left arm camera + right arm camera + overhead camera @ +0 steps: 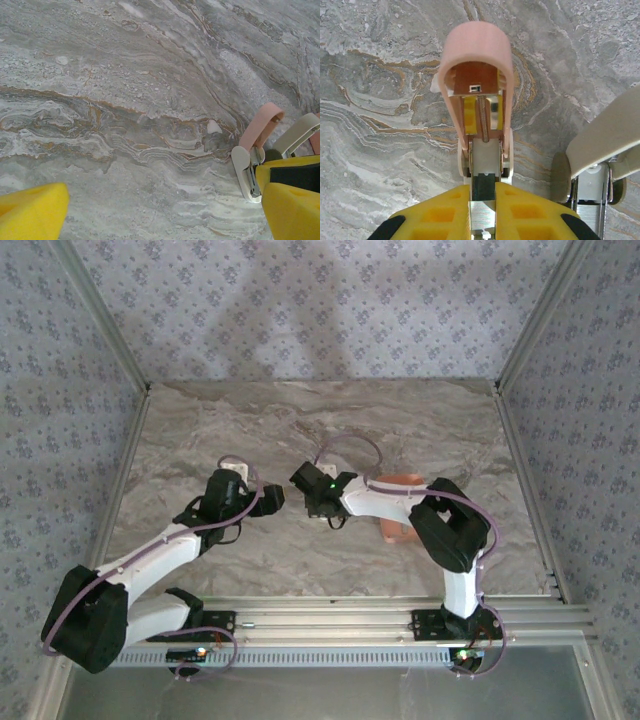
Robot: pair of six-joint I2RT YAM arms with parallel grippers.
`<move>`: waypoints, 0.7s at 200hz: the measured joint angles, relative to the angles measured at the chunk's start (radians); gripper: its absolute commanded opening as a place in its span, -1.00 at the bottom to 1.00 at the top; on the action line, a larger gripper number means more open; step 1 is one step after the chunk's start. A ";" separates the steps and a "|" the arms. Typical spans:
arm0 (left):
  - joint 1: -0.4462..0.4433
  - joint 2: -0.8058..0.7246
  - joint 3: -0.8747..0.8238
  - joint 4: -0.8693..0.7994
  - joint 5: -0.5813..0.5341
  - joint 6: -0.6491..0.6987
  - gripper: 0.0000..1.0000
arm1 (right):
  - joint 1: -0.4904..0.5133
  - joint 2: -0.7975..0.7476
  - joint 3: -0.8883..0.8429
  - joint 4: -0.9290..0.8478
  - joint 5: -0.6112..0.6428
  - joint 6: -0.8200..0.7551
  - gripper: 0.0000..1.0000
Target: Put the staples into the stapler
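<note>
Top external: the left gripper (pixel 268 500) and right gripper (pixel 312 490) nearly meet over the middle of the bench (pixel 300 420). A salmon tray (pixel 392 530) lies partly under the right arm.
Left wrist: the left gripper (pixel 160 200) has its jaws spread wide. The stapler (pixel 245 167) lies just beside the jaw on the picture's right.
Right wrist: the right gripper (pixel 482 192) has its jaws pinching the stapler (pixel 477 65). The pink cover is swung open and the spring (pixel 481 120) is showing.

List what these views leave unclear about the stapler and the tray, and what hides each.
1. Right wrist view: the lower channel of the stapler is covered by the yellow fingers of the right pincer, so whether it is loaded cannot be judged.
2. Top view: the right arm covers much of the salmon tray; its contents are hidden.
3. Left wrist view: the stapler is partly hidden by a yellow finger of the left pincer.
</note>
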 measured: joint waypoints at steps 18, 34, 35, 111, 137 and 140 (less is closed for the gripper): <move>0.000 0.000 0.000 0.002 0.003 0.000 0.97 | 0.001 -0.004 -0.001 -0.009 0.001 0.006 -0.68; 0.000 0.000 0.000 0.002 0.005 0.000 0.97 | 0.001 -0.004 -0.001 -0.013 0.001 0.010 -0.67; 0.000 0.000 0.000 0.002 0.005 0.000 0.97 | 0.001 -0.004 -0.001 -0.013 0.001 0.010 -0.67; 0.000 0.001 0.000 0.002 0.007 0.000 0.97 | 0.001 -0.004 -0.001 -0.039 -0.003 0.023 -0.47; 0.000 0.003 0.000 0.002 0.010 0.003 0.96 | 0.001 -0.015 -0.001 -0.059 0.002 0.021 -0.41; 0.000 0.005 0.000 0.002 0.011 0.004 0.97 | 0.001 -0.018 -0.001 -0.061 0.004 0.021 -0.41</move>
